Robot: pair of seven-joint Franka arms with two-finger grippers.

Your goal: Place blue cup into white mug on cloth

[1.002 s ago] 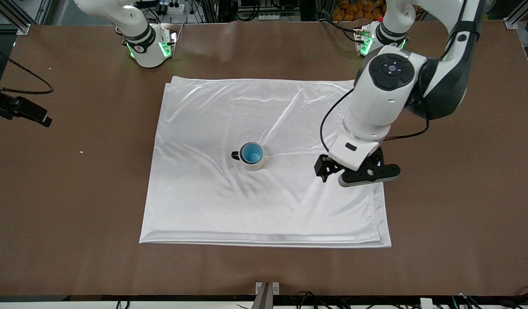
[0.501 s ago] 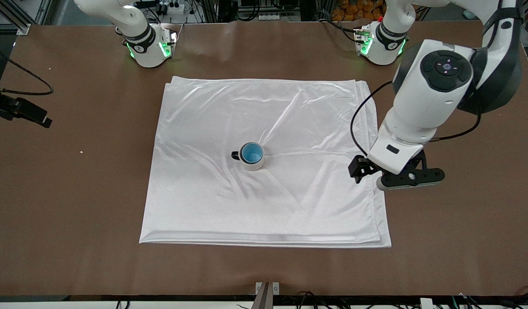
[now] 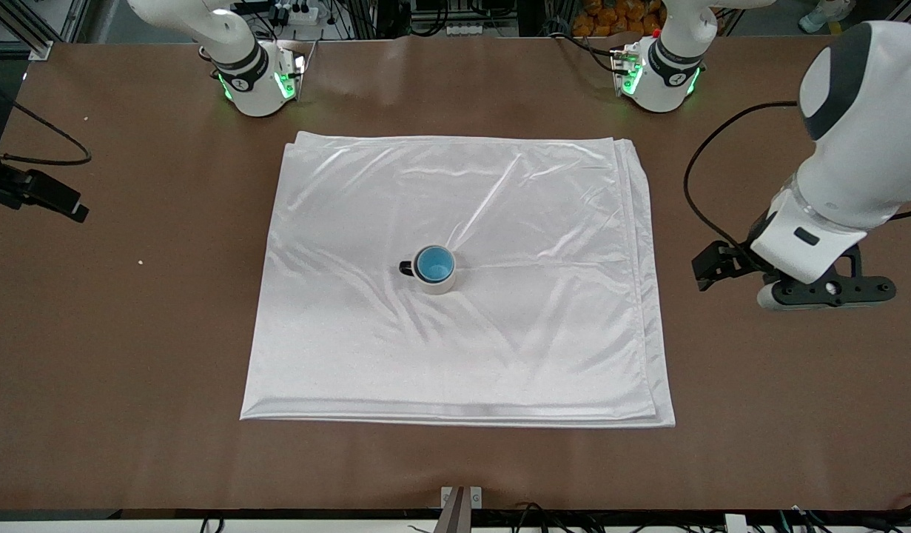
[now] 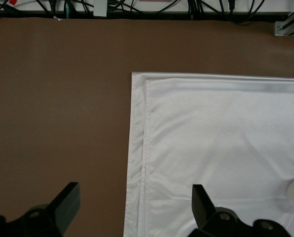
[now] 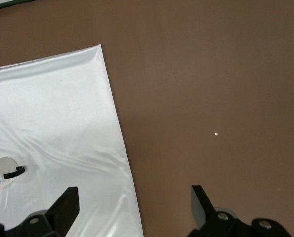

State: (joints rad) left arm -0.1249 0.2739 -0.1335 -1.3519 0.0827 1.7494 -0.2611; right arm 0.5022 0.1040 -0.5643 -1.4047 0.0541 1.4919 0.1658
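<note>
Front view: the blue cup [image 3: 434, 263] sits inside the white mug [image 3: 437, 277] at the centre of the cloth [image 3: 455, 348]. The left gripper [image 4: 135, 210], jaws apart and empty, hangs over bare table beside the cloth. The right gripper [image 5: 135, 210], likewise spread, waits over the cloth's edge.

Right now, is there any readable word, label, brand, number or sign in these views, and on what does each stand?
None can be read.
The white mug, with the blue cup inside it, shows no print.
The cloth is plain.
The left gripper, open over bare table at the cloth's edge, bears no marking.
The right gripper, open, bears none either.
Small marks on the arm bases are too small to read.
</note>
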